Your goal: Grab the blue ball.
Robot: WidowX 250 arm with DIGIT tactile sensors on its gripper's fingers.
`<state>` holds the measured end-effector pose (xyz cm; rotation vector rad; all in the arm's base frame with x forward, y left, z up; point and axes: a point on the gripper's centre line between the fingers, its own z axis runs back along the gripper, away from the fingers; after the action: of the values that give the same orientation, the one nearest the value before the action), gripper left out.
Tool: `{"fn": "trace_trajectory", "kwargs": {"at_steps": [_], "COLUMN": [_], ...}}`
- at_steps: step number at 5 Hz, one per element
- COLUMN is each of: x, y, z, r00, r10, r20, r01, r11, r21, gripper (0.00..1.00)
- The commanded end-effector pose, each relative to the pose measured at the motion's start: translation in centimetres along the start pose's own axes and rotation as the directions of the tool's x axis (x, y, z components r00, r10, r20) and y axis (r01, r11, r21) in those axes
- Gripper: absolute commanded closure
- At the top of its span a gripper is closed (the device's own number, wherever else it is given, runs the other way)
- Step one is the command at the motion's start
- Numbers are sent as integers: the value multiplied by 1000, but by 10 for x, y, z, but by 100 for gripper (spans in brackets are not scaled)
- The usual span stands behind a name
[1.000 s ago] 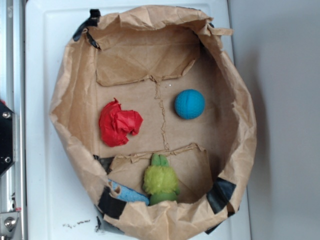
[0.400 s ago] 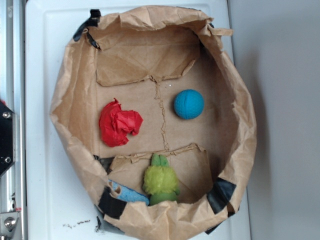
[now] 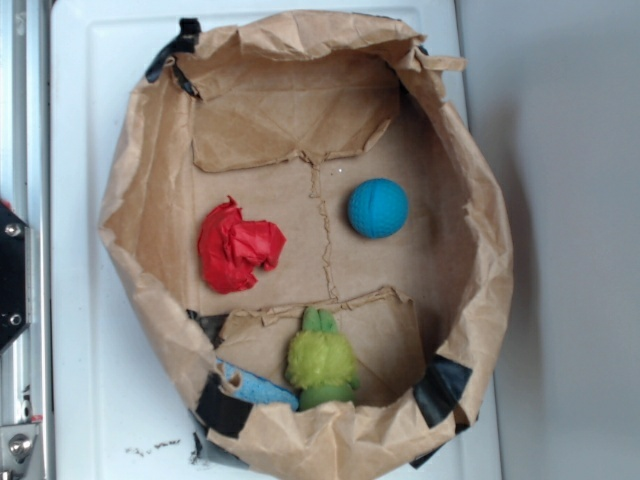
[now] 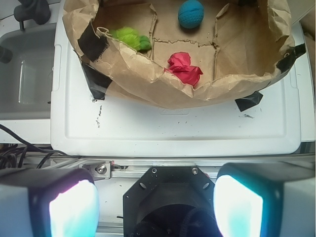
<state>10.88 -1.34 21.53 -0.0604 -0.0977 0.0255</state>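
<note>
Reading the exterior view left to right: the paper bag tray (image 3: 135, 190) sits on the white worktop (image 3: 75, 350), its crumpled brown walls taped at the corners with black tape; inside it, toward the left, you have the red paper wad (image 3: 237, 246); lower and nearer the middle, the green fuzzy toy (image 3: 320, 362), with the light blue cloth scrap (image 3: 258, 388) just beside it on its left; toward the right, the blue ball (image 3: 378, 208) rests alone on the bag floor, well apart from the wad and the toy, nothing touching it.

Wrist view: the claw (image 4: 155, 200) is outside the bag, hanging over the near edge of the worktop; its two pads stand wide apart at the lower corners of the view, empty (nothing between them). From here the ball (image 4: 191, 13) lies at the far side of the tray, beyond the red wad (image 4: 184, 68) and the near paper wall.

Progress, as you can judge it: nothing of the grasp is done; the approach has barely begun. Left for you: carry the claw over the near wall, centre it above the ball, descend, close.
</note>
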Motion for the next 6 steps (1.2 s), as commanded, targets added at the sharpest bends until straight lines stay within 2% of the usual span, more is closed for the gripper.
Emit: {"fn": "trace_trajectory", "kwargs": {"at_steps": [1,2,4,5,6], "x": [3,38,84,133,180], "y": [-1,-9,-8,-4,2], "z": [3,-13,-44,-64,-83], "r00": [1000,999,998,992,988], "r10": [-9,-37,-41,-27,-7], "r20": [7,15,56,123,153], "r01": [9,37,43,32,9], "r11": [1000,999,998,999,1000], "r21": [0,-19,-36,-35,-14], "gripper": [0,0,0,0,0]}}
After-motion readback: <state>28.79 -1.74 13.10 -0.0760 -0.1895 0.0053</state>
